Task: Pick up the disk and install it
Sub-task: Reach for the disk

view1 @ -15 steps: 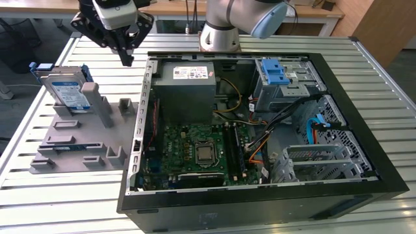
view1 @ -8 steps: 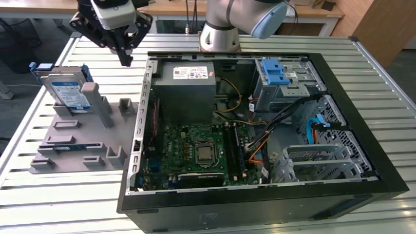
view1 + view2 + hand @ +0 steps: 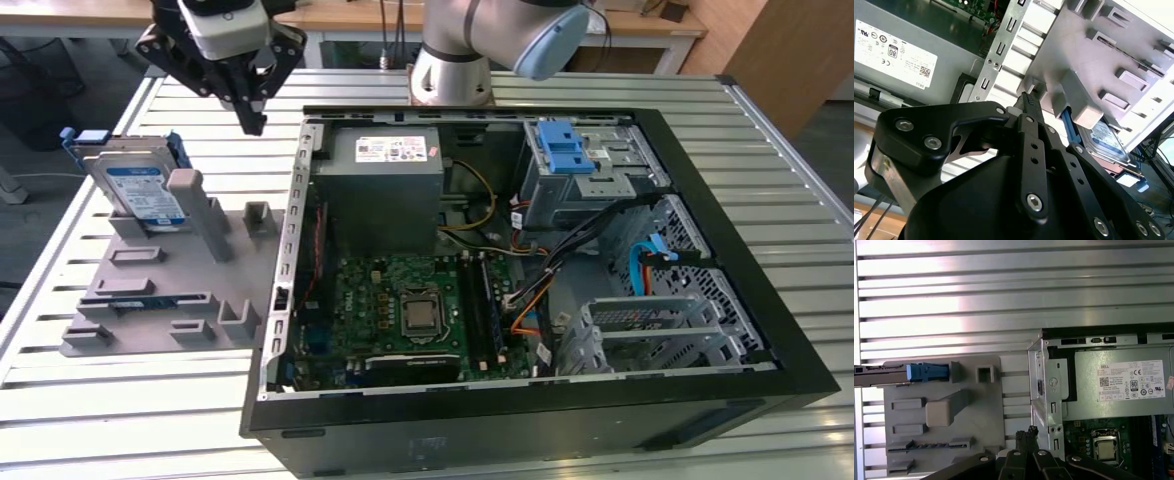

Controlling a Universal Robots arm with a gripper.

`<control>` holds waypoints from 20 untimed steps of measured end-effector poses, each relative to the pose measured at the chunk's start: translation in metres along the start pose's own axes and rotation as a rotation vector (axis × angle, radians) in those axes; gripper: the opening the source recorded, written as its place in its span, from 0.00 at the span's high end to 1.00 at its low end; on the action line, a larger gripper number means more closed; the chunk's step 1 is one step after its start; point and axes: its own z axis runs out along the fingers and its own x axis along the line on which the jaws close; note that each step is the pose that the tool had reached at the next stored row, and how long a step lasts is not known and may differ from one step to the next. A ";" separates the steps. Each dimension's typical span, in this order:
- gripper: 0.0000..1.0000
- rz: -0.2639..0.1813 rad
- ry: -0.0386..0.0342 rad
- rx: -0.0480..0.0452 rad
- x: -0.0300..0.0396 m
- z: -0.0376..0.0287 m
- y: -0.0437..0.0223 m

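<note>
I've got the gripper (image 3: 252, 124) with its fingertips (image 3: 1026, 433) pinched together, tip to tip, and nothing between them. In both wrist views the black linkage arms fan out behind that single point. It hangs over the slatted metal table (image 3: 441, 445), above the gap between the grey fixture (image 3: 174, 290) and the open computer case (image 3: 534, 425). The case's metal side wall (image 3: 1046, 390) is just beside the tips.

The disk (image 3: 140, 190) stands on its edge in a slot at the fixture's far corner, to the exterior view's left of the gripper and well apart from it. Its label faces the exterior camera (the first wrist view catches it edge-on, blue carrier end showing). A grey post (image 3: 183, 200) rises just beside that labelled face, between disk and case, with more slots and blocks across the fixture.

Inside the case, the power supply (image 3: 387, 185) sits nearest the gripper. Beyond it are the motherboard (image 3: 400, 300), loose cables (image 3: 587, 240) and a blue latch bracket (image 3: 566, 150) on the drive cage.
</note>
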 end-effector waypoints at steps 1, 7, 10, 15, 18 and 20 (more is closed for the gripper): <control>0.89 0.000 0.0002 0.0001 0.0013 0.0000 0.0004; 0.89 0.000 0.0010 0.0001 0.0108 0.0000 0.0035; 0.89 0.000 0.0014 0.0002 0.0147 0.0000 0.0045; 0.89 0.000 0.0014 0.0001 0.0190 0.0001 0.0050; 0.89 0.000 0.0014 0.0001 0.0211 0.0002 0.0051; 0.89 0.000 0.0015 0.0001 0.0224 0.0002 0.0052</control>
